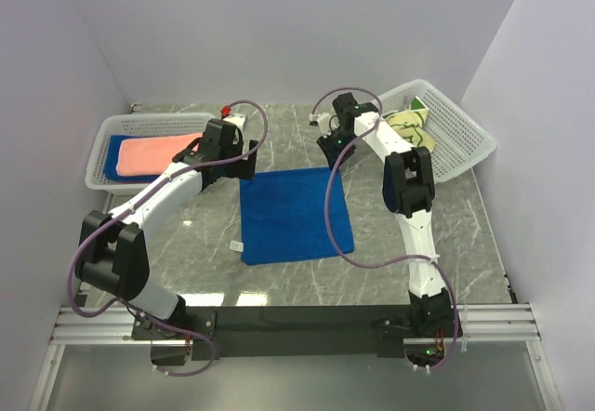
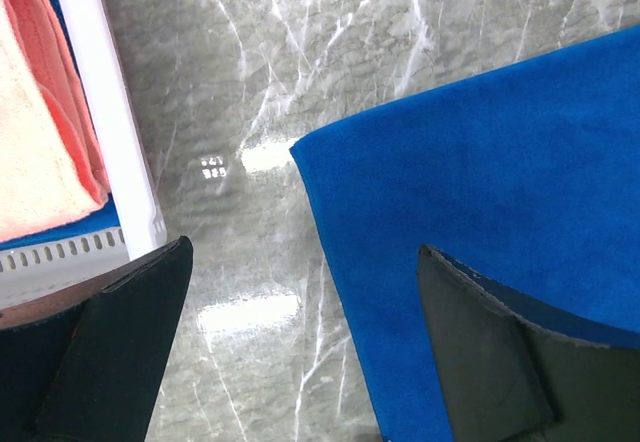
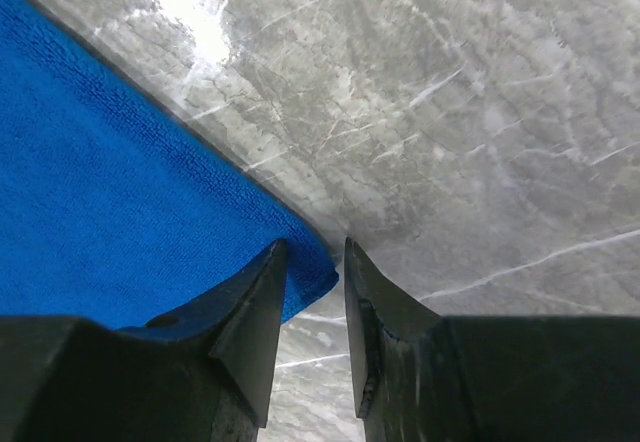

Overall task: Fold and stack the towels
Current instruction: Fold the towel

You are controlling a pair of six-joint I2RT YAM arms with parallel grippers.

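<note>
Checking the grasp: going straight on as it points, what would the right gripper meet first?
Likely the corner of the blue towel, which shows between the fingertips of the right gripper, with the table right beneath.

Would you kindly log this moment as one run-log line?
royal blue cloth towel: spread flat | left end effector: open over far-left corner | right end effector: jaws narrow, astride far-right corner
</note>
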